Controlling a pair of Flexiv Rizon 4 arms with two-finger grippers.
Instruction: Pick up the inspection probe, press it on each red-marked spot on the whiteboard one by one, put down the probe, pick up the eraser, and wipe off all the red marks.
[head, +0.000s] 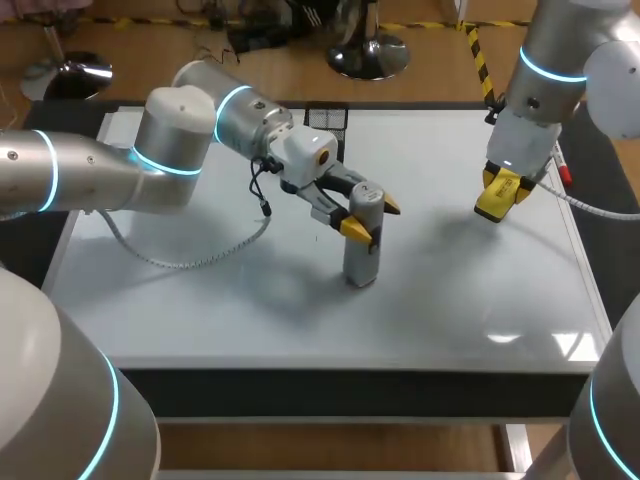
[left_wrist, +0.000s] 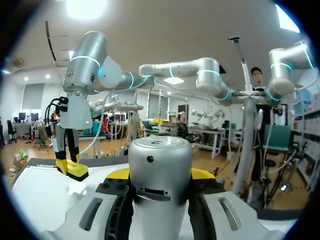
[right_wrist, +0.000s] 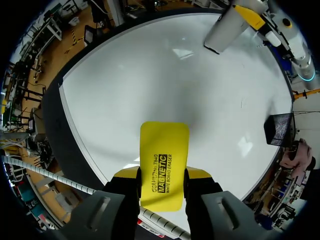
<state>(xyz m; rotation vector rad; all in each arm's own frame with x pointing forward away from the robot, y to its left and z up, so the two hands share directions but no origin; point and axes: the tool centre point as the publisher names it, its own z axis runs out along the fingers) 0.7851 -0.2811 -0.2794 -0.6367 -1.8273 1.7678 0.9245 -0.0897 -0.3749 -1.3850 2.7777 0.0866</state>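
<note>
The silver cylindrical probe (head: 361, 245) stands upright, its lower end on the whiteboard (head: 200, 310) near the middle. My left gripper (head: 373, 219) is shut on its upper part; in the left wrist view the probe (left_wrist: 160, 170) fills the gap between the fingers. My right gripper (head: 500, 183) is shut on the yellow eraser (head: 495, 200), held low over the board's right side. In the right wrist view the eraser (right_wrist: 163, 162) sticks out ahead of the fingers, above bare whiteboard (right_wrist: 150, 75), with the probe (right_wrist: 226, 29) farther off. No red marks show on the board.
A black mesh holder (head: 326, 118) stands at the board's far edge. A red pen (head: 565, 172) lies along the right edge behind my right arm. A grey cable (head: 190, 258) trails from my left arm across the board's left part.
</note>
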